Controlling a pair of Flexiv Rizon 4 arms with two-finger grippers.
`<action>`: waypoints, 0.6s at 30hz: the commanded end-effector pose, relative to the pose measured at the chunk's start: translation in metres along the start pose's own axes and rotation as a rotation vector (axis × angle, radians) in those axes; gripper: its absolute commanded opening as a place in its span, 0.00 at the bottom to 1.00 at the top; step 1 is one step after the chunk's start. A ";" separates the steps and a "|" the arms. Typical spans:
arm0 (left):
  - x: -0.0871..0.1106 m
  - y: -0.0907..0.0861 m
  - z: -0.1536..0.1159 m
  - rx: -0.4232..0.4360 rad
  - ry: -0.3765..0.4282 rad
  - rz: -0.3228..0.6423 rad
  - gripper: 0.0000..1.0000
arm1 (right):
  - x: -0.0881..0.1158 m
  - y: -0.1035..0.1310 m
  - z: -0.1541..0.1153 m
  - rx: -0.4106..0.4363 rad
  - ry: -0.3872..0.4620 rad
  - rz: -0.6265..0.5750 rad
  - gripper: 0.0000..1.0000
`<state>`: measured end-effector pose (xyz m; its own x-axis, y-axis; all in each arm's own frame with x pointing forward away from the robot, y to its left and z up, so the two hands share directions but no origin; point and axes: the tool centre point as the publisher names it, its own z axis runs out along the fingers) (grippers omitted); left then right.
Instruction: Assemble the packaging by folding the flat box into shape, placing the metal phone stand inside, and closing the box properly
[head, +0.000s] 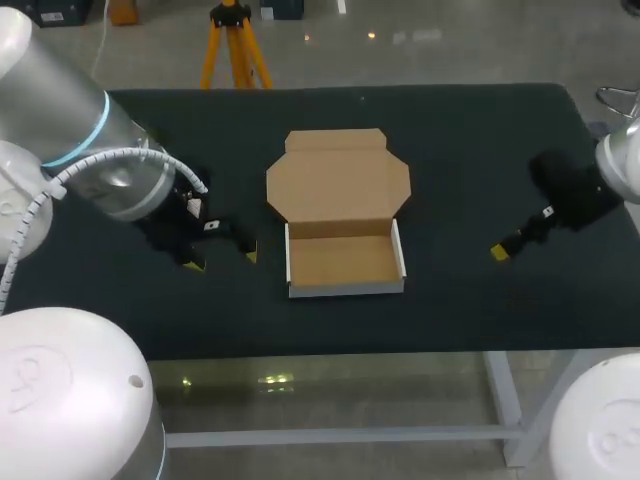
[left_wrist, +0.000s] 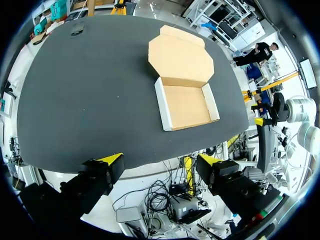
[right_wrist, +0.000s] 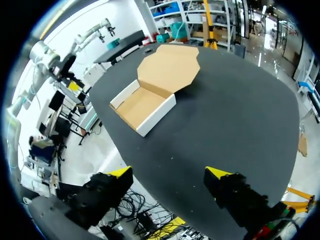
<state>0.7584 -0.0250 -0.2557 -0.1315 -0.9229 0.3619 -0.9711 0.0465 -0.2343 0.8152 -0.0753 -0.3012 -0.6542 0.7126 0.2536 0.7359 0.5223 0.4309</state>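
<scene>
Cardboard box (head: 345, 262) sits on the dark table (head: 470, 150) between the two grippers, touched by neither. Its base is already folded into a shallow tray with the walls upright, and the lid (head: 338, 183) leans back at a slant over the table on the side away from the arms, hinged at the tray's far wall. That layout reads as deliberate: with the lid tipped back, the tray is open from above, so something can be lowered straight in before the lid is swung over and tucked. The tray holds nothing, and what looks like the metal phone stand lies at the table's far left corner, so I judge the folding done and the loading not yet begun.

The left gripper (head: 222, 258) hangs low over the table with its yellow-tipped fingers spread wide and nothing between them. From it, the box lies ahead and off toward the other arm, well apart. The right gripper (right_wrist: 169, 173) is likewise released and empty. The box lies ahead of it and off toward the left arm, farther away than it is from the left gripper. Both standing back, unloaded and flanking the box, leaves its open top and lid free of obstruction. The next move would seem to call for fetching the stand first.
</scene>
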 end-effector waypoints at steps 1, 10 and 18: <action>-0.002 0.015 -0.027 0.033 -0.013 -0.002 1.00 | 0.002 -0.004 -0.010 0.002 -0.022 0.043 1.00; -0.008 0.024 -0.051 0.024 -0.035 -0.042 1.00 | -0.004 -0.005 -0.025 0.019 -0.087 0.196 1.00; -0.008 0.028 -0.072 0.029 -0.058 -0.070 1.00 | -0.005 -0.005 -0.040 0.035 -0.124 0.307 1.00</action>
<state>0.7273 0.0070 -0.2128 -0.0536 -0.9408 0.3347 -0.9725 -0.0269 -0.2313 0.8124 -0.0996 -0.2782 -0.3866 0.8819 0.2698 0.8983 0.2939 0.3265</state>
